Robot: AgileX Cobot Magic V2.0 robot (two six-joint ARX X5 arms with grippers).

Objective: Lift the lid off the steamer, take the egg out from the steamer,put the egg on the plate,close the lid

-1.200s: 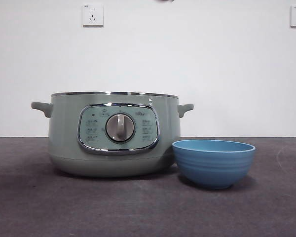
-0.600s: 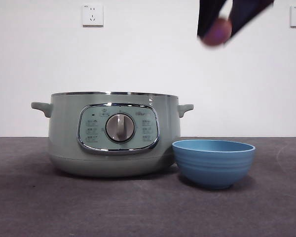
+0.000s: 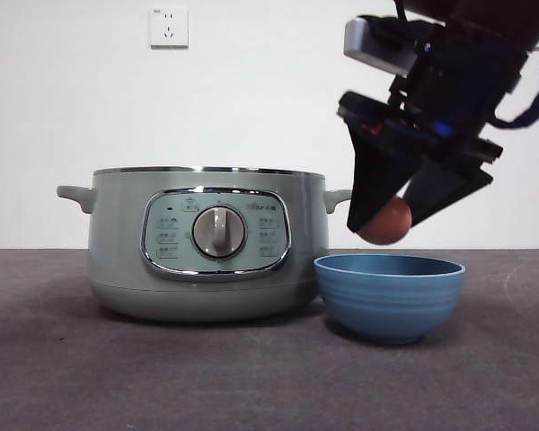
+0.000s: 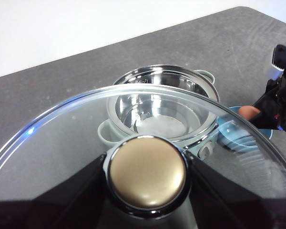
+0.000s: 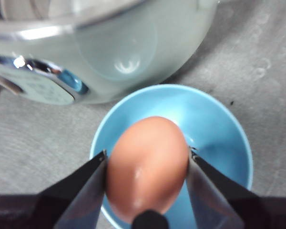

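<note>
Egg (image 5: 148, 167) — one, in right gripper (image 5: 147, 164) above plate (image 3: 388, 296).

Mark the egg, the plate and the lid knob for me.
egg (image 5: 148, 167): right wrist view, middle of its shell, between the right gripper's jaws.
plate (image 3: 388, 301): front view, ridged outer wall.
lid knob (image 4: 147, 172): left wrist view, centre of its top, between the left gripper's jaws.

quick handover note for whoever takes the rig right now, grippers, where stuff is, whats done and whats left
Left gripper: shut on the lid by its knob, held up above the open steamer.
Right gripper: shut on the egg, just above the plate, not in it yet.
Done: lid off, egg out.
Left: release egg into the plate, put lid back on the steamer.
</note>
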